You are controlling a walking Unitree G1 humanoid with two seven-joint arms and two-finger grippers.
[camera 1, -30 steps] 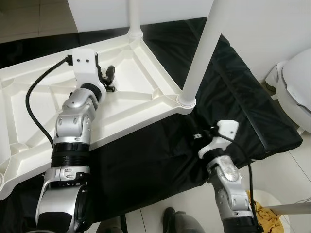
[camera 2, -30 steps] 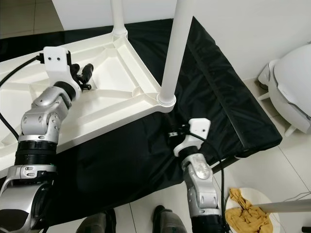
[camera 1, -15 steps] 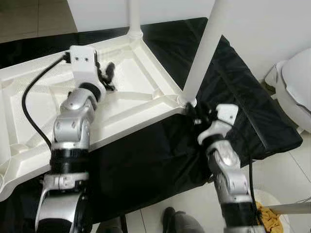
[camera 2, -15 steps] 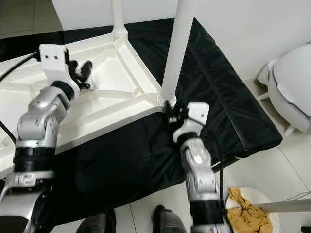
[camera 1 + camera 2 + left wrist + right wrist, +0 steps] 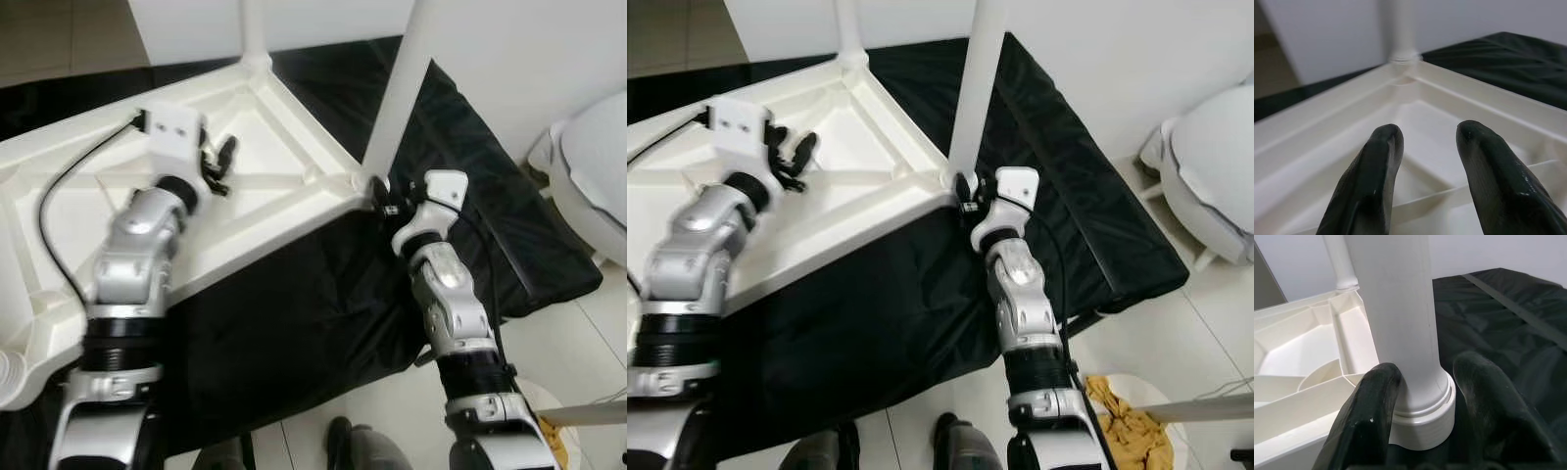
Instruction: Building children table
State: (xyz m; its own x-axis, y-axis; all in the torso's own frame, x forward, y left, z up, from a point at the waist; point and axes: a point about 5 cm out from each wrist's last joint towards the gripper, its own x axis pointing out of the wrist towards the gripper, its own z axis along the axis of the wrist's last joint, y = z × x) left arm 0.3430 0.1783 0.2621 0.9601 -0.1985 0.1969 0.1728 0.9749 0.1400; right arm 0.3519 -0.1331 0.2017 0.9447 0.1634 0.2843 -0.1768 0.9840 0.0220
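My right gripper has come up from the black fabric sheet to the near white plastic leg of the upturned white plastic table top, fingers parted around its base; my left gripper hovers open inside the frame.

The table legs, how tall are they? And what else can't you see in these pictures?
- Near leg and far leg: tops cut off by the upper edge of the eye views, so height is unknown.
- Upside-down tabletop: its left end runs past the frame edge.
- Right gripper: fingers straddle the near leg's base; actual contact is unclear.
- Left arm: blurred in the eye views.
- Yellow cloth: partly cut off.
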